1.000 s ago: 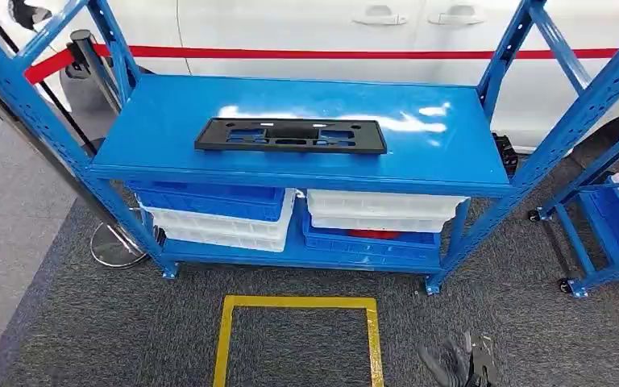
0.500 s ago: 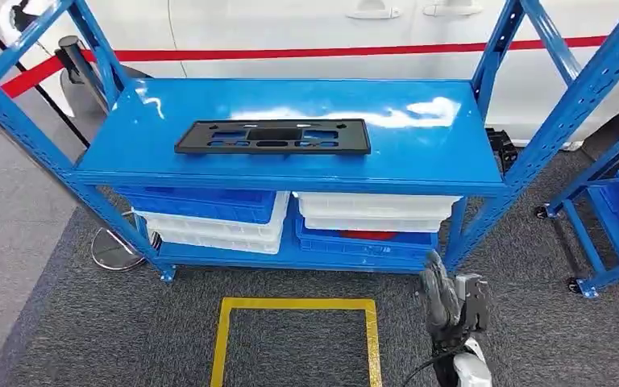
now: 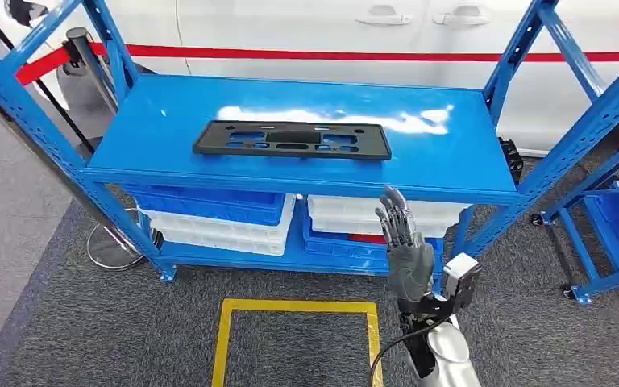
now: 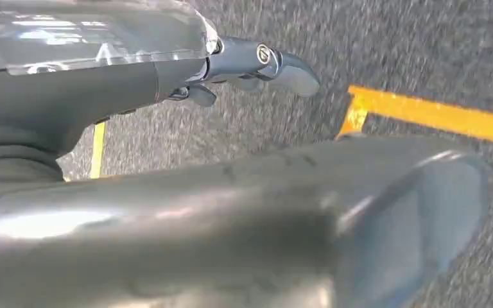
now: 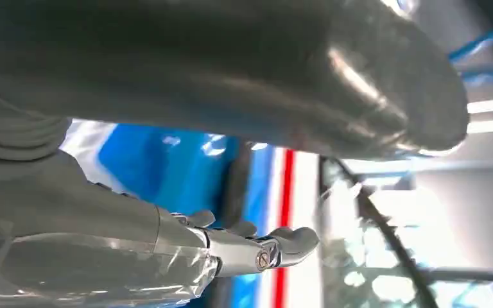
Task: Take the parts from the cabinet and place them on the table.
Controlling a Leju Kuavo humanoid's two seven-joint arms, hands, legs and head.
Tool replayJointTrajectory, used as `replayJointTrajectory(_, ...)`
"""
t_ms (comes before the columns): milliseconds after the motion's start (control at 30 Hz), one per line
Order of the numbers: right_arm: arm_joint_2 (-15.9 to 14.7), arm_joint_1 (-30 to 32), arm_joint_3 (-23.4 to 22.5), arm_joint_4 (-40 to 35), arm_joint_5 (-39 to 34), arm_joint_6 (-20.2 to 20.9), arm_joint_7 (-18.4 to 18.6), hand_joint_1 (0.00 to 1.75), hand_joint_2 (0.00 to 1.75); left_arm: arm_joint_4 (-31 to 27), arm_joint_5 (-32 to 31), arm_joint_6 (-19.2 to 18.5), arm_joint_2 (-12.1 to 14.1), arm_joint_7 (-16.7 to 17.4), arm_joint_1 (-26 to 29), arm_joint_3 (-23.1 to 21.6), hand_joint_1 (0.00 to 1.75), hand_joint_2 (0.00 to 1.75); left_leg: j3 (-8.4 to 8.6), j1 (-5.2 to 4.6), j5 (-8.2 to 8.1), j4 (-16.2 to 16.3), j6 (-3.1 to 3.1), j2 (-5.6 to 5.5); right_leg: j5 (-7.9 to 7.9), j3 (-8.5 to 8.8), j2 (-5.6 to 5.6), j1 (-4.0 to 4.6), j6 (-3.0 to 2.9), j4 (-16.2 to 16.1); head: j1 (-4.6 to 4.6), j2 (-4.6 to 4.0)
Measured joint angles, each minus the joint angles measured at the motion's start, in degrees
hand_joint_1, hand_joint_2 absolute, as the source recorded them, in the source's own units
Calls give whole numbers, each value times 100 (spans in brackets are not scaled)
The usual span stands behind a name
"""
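Blue steel shelving unit (image 3: 467, 153): open-sided rack, slanted uprights at each end, glossy top shelf with a straight front edge facing the robot. Bare shelf surface lies to both sides of and behind the part on it.

White vehicle body with a red stripe (image 3: 330, 55): directly behind the rack, closing off the far side.

Grey carpet floor (image 3: 89, 322): open ground in front of the rack. A yellow taped square (image 3: 294, 305) is marked on it, near the rack's front feet.

Second blue rack on castors (image 3: 604, 234): at the right, well apart from the main unit's right upright.

Stacked trays, blue and white (image 3: 218, 218): lower shelf, under the top shelf's front edge, in two side-by-side piles.

Barrier post with round base (image 3: 113, 246): beside the rack's left front leg.

Black flat part (image 3: 292, 140): long rectangular plate with cut-outs, lying flat on the top shelf, left of centre, set back from the front edge.

Right hand (image 3: 403, 242): raised in front of the rack's front edge, above shelf level, fingers extended and apart, holding nothing, clear of the part.

Left hand (image 4: 244, 64): over the carpet near the yellow tape, fingers out straight, nothing held.
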Motion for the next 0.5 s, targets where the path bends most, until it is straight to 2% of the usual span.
replayJointTrajectory(33, 0, 19, 114, -138, -33, 15, -44, 0, 0, 15, 59, 20, 0, -4, 0, -45, 0, 0, 7, -18, -8, 8, 10, -3, 126, -17, -1, 4, -16, -39, 0, 0)
replayJointTrajectory(67, 0, 23, 260, -308, -81, 24, -74, 0, 0, 24, 105, 31, 0, -11, -3, -90, 0, 0, 16, -32, -20, 21, 11, -5, 363, 89, 0, 12, -44, -325, 0, 0)
replayJointTrajectory(133, 0, 25, 539, -639, -179, 44, -174, 0, 0, 28, 194, 44, -7, -20, -32, -174, 0, 0, 52, -54, -58, 46, 0, -12, 908, 534, 0, 70, -156, -1301, -2, 0)
replayJointTrajectory(167, 0, 24, 650, -790, -227, 61, -229, 0, 0, 31, 236, 46, -19, -28, -42, -209, 0, 0, 50, -53, -75, 50, -8, -11, 896, 655, -2, 100, -219, -1554, 0, 0)
replayJointTrajectory(200, 0, 36, 747, -944, -271, 83, -275, 0, 0, 37, 278, 57, -24, -31, -61, -247, 0, 0, 32, -94, -95, 91, -41, -16, 889, 677, -11, 98, -207, -1677, -9, 0)
replayJointTrajectory(267, -2, 80, 931, -1283, -367, 122, -387, 0, 0, 59, 350, 68, -24, -31, -58, -304, 0, 0, 28, -56, -93, 63, -99, -6, 888, 665, 2, 131, -209, -1657, -2, 0)
replayJointTrajectory(300, -2, 88, 1031, -1487, -417, 127, -445, 0, 0, 63, 373, 89, -24, -31, -65, -341, 0, 0, 35, -51, -91, 57, -123, 1, 900, 669, 10, 126, -224, -1681, -4, 0)
replayJointTrajectory(333, 0, 95, 1119, -1642, -443, 140, -482, 0, 0, 80, 406, 111, -11, -26, -78, -367, 0, 0, 37, -86, -126, 78, -156, -1, 934, 704, -5, 49, -241, -1747, 0, 0)
replayJointTrajectory(367, 0, 87, 1213, -1790, -472, 162, -516, 0, 0, 85, 426, 125, -15, -15, -82, -400, 0, 0, 2, -60, -225, 195, -205, 4, 941, 738, -3, 42, -246, -1781, -11, 0)
replayJointTrajectory(400, 4, 72, 1316, -1917, -507, 184, -557, 0, 0, 92, 463, 135, -15, 2, -89, -424, 0, 0, -124, -28, -421, 497, -246, 2, 936, 749, -15, 36, -265, -1786, -46, 0)
replayJointTrajectory(467, 9, 49, 1496, -2119, -585, 229, -564, 0, 0, 109, 491, 166, -15, 54, -104, -448, 0, 0, -515, 44, -797, 1327, -320, 4, 930, 754, -27, 36, -273, -1780, -41, 0)
replayJointTrajectory(500, 9, 36, 1563, -2190, -649, 251, -560, 0, 0, 116, 533, 203, -17, 114, -105, -470, 0, 0, -668, 77, -862, 1622, -361, 4, 926, 750, -28, 31, -270, -1776, -46, 0)
